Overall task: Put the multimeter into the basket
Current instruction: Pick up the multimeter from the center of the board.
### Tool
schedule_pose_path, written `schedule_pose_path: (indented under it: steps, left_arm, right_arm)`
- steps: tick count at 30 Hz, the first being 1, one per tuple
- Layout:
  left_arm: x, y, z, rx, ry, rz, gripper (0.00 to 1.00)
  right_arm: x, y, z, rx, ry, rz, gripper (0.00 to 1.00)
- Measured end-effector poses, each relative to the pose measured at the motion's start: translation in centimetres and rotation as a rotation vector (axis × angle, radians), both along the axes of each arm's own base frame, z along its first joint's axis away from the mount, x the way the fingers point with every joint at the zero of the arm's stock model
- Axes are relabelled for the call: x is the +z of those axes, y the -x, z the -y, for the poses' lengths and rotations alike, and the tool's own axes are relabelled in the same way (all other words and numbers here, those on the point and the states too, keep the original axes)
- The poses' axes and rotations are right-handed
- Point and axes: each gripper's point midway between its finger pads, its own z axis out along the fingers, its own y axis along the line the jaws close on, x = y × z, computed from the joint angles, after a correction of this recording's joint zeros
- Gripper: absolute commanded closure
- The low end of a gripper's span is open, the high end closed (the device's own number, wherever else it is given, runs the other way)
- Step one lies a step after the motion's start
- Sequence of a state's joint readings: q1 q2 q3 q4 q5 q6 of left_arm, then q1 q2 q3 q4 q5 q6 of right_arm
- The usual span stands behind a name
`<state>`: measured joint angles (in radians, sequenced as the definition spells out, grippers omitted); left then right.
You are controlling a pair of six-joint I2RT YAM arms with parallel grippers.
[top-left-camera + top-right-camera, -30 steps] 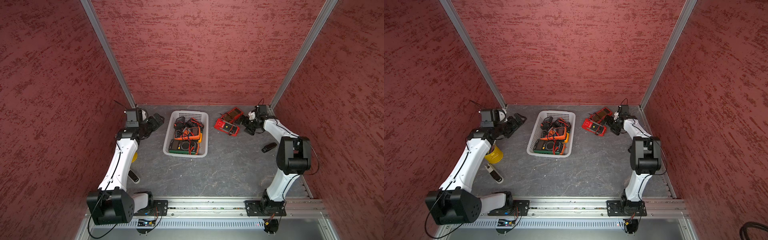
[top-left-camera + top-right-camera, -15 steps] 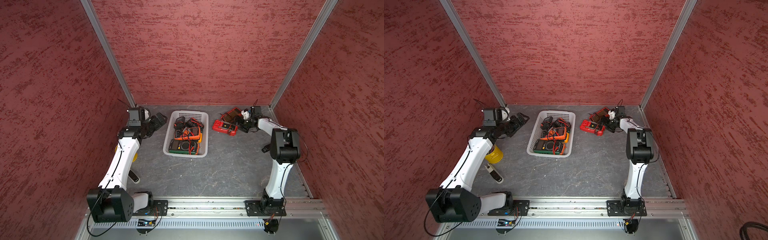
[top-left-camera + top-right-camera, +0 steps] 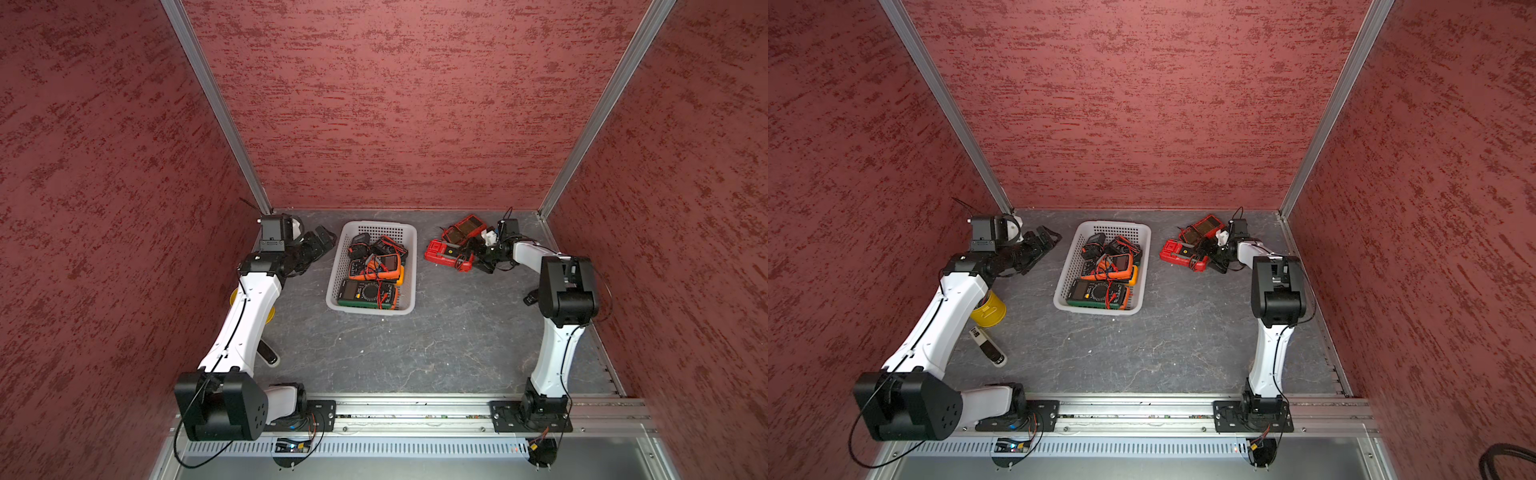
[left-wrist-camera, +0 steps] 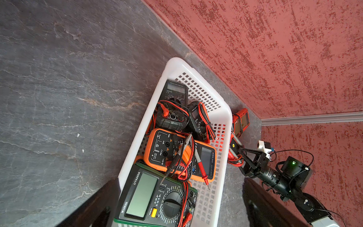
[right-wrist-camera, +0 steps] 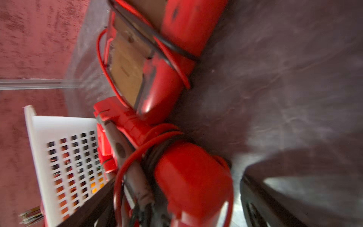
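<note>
Right wrist view: right gripper (image 5: 176, 182) low at the table, jaws wide, straddling one end of a red multimeter (image 5: 188, 163), not clamped. Two red ones out on the table: the second red multimeter (image 3: 465, 227) touches it, both just right of the basket (image 3: 411, 270). At least four meters (image 3: 365, 293) lie inside. Left gripper (image 3: 322, 241) wide, empty, left of the basket.

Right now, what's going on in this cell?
The right gripper, jaws open, straddles one end of a red multimeter lying on the table beside the white basket; nothing is lifted yet. A second red multimeter lies just behind it. The left gripper hangs open on the basket's other side, empty. Several multimeters are already in the basket.
</note>
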<state>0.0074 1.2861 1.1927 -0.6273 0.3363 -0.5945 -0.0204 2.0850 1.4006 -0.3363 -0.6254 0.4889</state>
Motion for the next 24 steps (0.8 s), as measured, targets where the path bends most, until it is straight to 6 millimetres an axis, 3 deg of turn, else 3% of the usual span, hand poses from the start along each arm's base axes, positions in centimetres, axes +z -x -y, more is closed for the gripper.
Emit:
schedule_pose_path:
  steps: [13, 18, 24]
  left_arm:
    - [0.4, -0.2, 0.3, -0.008, -0.001, 0.009, 0.00]
    - [0.4, -0.2, 0.3, -0.008, -0.002, 0.009, 0.00]
    - [0.4, -0.2, 0.5, -0.011, -0.003, 0.008, 0.00]
  right_arm:
    - [0.0, -0.1, -1.4, -0.035, -0.153, 0.012, 0.17]
    - [-0.7, -0.7, -1.9, -0.031, -0.198, 0.006, 0.42]
    - [-0.3, -1.0, -2.8, -0.017, -0.252, 0.013, 0.63]
